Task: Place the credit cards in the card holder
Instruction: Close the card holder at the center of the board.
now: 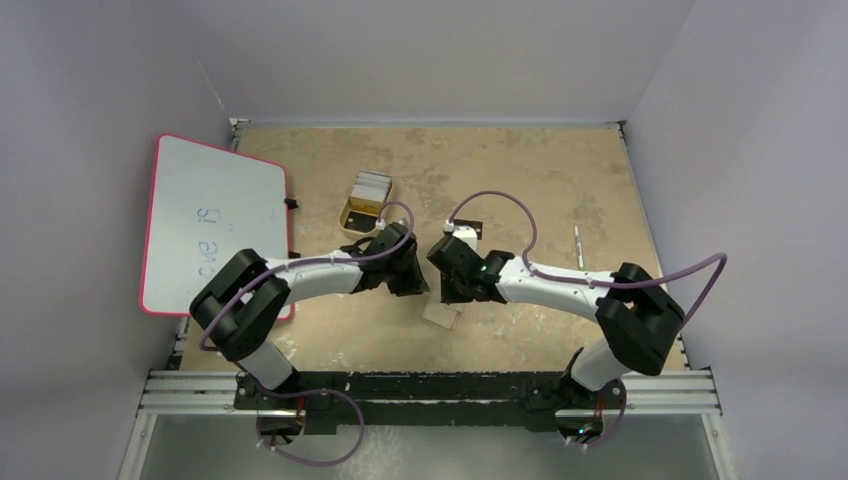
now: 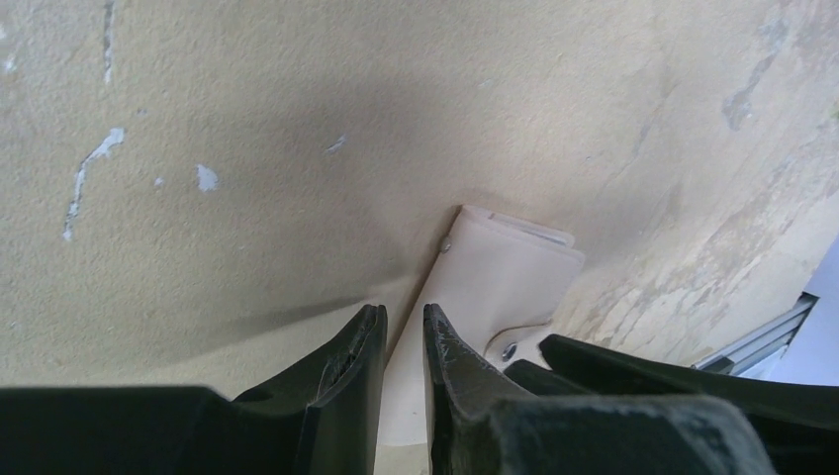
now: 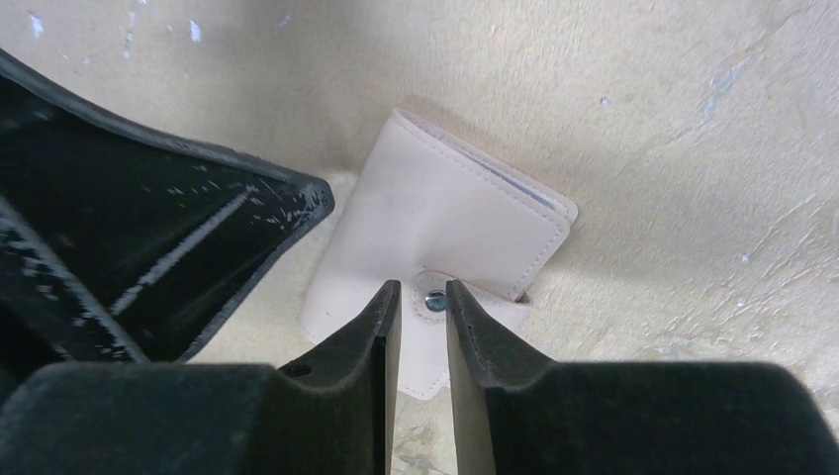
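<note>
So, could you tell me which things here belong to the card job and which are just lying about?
For the job: card holder, pale credit cards stacked in the yellow tray.
Just lying about: pink-framed whiteboard, thin pen-like stick.

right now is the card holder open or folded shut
Folded shut: the card holder lies flat, covers together, no inner pockets showing; snap cannot tell.

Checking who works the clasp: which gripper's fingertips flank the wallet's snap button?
The right gripper: its tips flank the snap button of the card holder. The left gripper is at the holder's edge, beside the button.
</note>
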### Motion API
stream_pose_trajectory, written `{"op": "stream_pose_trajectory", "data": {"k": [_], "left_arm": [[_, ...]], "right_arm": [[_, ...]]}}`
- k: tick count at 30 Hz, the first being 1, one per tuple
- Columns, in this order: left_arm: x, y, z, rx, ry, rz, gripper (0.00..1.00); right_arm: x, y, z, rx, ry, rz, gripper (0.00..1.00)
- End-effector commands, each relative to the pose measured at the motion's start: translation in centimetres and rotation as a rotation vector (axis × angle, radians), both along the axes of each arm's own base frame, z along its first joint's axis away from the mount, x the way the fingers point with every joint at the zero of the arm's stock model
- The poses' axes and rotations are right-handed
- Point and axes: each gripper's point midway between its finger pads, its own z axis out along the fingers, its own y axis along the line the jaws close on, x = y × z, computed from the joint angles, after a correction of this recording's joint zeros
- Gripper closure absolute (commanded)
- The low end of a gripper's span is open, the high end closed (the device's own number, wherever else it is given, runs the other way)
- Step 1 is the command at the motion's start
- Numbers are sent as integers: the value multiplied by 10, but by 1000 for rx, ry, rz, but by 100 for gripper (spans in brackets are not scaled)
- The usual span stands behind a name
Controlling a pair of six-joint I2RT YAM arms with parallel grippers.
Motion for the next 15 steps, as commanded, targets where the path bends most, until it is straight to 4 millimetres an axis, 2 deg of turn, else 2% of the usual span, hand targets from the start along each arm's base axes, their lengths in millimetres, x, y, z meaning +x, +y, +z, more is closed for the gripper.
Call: {"op": "stream_pose_trajectory", "data": {"k": [1, 4, 11, 15], "left_arm": [[1, 2, 8, -23, -32, -11, 80], [-2, -1, 6, -39, -29, -14, 80], [-10, -10, 8, -76, -22, -37, 84], [-13, -14, 8, -103, -9, -40, 86]], "right_arm": [[9, 4, 23, 17, -31, 20, 73], [9, 0, 24, 7, -32, 15, 75], [10, 1, 29, 30, -34, 17, 89], [6, 4, 21, 43, -14, 31, 93]]}}
